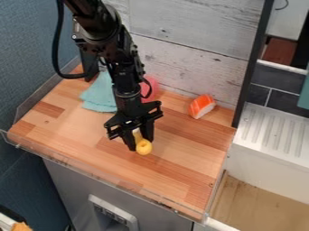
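Note:
The black gripper (140, 139) hangs over the middle of the wooden counter, pointing down. Between its two fingers is a small yellow object (143, 147) with a rounded, ring-like end toward the camera and a narrower part reaching up between the fingers. Whether the fingers press on it cannot be made out. Behind the arm at the left lies a folded teal cloth (100, 95). A pink-red round thing (149, 86) stands partly hidden behind the arm. To the right, near the back wall, rests an orange and white sushi-like toy (202, 106).
The wooden counter (187, 167) has a low clear edge (91, 174) along its front and left. A whitewashed plank wall (193, 49) stands behind, with a dark vertical post (251, 63) at its right. Beyond the counter's right edge are a white ribbed drainboard (271, 131) and a basin (253, 203).

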`<state>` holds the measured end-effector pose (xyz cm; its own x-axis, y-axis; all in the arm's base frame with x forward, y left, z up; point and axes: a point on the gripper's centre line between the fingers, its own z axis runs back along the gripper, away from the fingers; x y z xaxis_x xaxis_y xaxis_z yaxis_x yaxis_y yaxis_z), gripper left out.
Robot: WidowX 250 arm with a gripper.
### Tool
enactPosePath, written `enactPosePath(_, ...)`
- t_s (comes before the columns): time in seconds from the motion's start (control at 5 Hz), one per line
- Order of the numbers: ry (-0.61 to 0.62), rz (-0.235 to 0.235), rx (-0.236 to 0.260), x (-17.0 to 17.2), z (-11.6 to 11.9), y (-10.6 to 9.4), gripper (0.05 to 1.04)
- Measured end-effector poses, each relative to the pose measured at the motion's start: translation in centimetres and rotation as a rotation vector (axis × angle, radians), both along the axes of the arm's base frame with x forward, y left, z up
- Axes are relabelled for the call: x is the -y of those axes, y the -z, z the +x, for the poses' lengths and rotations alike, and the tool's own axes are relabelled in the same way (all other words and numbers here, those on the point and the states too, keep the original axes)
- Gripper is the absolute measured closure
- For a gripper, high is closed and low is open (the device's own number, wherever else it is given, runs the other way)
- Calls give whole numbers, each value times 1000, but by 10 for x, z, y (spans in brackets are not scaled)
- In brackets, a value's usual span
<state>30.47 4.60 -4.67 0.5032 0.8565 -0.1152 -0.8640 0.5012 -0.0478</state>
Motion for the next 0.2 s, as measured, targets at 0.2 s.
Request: enactPosePath(0.2, -9, 3, -10, 1, -3, 1, 253)
